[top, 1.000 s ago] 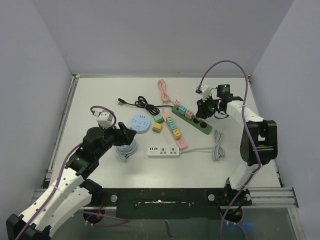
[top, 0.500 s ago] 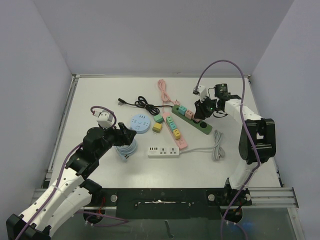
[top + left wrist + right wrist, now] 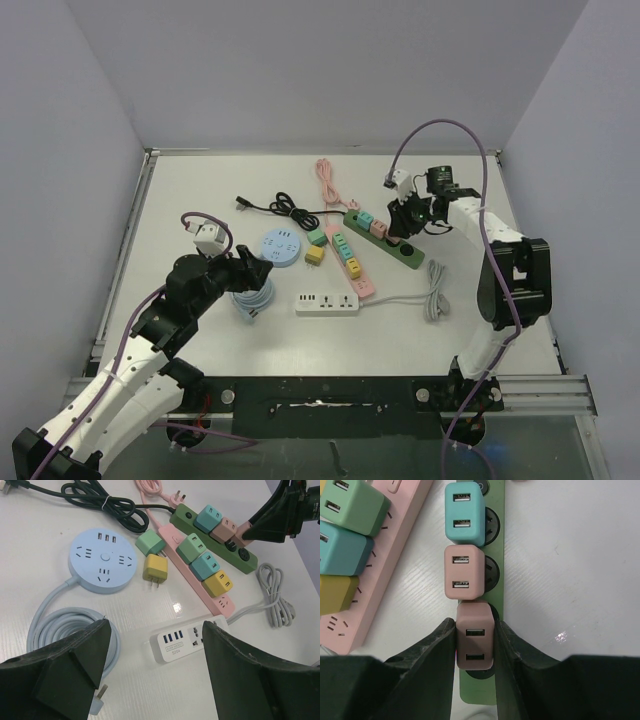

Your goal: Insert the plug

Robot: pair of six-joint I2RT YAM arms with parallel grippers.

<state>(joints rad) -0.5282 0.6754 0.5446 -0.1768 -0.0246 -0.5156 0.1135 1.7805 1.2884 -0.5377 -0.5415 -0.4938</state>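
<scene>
A dusty-pink plug [image 3: 475,635] with two USB ports is clamped between the fingers of my right gripper [image 3: 475,642], which is shut on it. The plug sits over a round socket of the green power strip [image 3: 497,555], just in front of a lighter pink plug [image 3: 464,572] and a teal plug [image 3: 464,513] seated in the same strip. From above, the right gripper [image 3: 405,222] is over the green strip [image 3: 413,256]. My left gripper [image 3: 155,665] hangs open above the coiled blue cable, holding nothing.
A pink strip [image 3: 350,262] carries green, teal and yellow plugs. Loose green [image 3: 316,237] and yellow [image 3: 314,256] plugs lie beside a round blue socket hub [image 3: 280,246] with its coiled cable [image 3: 252,300]. Black [image 3: 275,207], pink [image 3: 325,180] and white [image 3: 435,295] cables lie around.
My right wrist has shifted slightly left over the green strip, still holding the plug. The left arm has not moved.
</scene>
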